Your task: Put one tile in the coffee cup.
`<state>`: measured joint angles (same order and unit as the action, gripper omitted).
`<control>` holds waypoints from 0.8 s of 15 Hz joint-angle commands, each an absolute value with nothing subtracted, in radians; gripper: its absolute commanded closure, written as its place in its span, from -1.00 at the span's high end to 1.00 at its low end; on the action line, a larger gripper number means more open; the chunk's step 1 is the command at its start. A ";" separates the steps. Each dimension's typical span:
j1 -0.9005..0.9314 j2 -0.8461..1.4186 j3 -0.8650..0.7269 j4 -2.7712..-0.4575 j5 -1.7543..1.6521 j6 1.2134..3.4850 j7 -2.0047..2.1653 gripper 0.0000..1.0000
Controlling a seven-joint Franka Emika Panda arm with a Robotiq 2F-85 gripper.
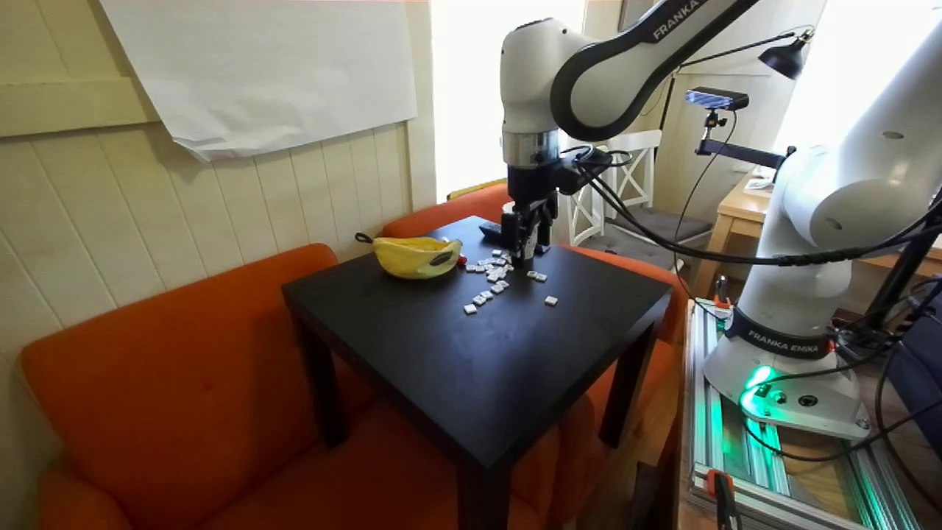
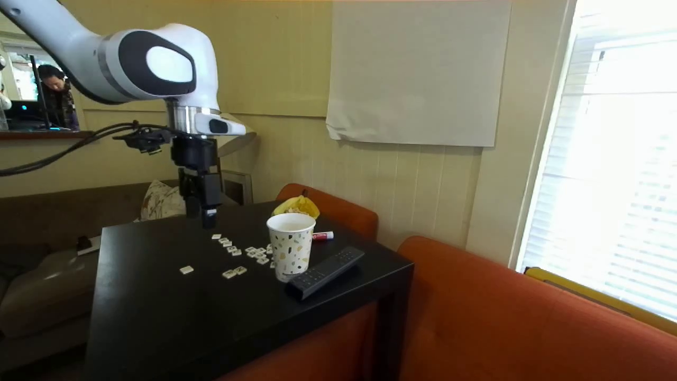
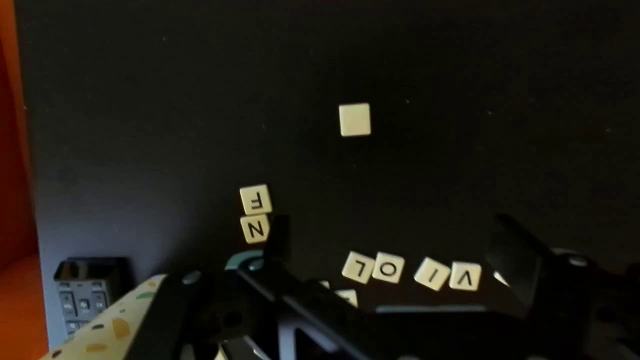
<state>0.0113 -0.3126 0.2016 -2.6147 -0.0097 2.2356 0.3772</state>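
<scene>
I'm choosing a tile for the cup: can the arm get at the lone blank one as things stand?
Probably yes: the gripper hangs open above the table, and the blank tile lies apart from the other tiles and the cup, with nothing seen over it.

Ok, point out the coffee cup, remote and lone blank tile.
Coffee cup (image 2: 291, 251), in an exterior view: patterned side.
Remote (image 2: 327, 270), in an exterior view: button face.
Blank tile (image 3: 355, 120), in the wrist view: upper face.
</scene>
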 commanded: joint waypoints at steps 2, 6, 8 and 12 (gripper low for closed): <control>0.015 -0.221 0.154 -2.590 -0.002 2.148 0.372 1.00; 0.024 -0.152 0.114 -2.577 0.057 2.118 0.341 1.00; 0.028 -0.121 0.100 -2.570 0.093 2.112 0.322 1.00; 0.035 -0.071 0.093 -2.550 0.148 2.118 0.304 1.00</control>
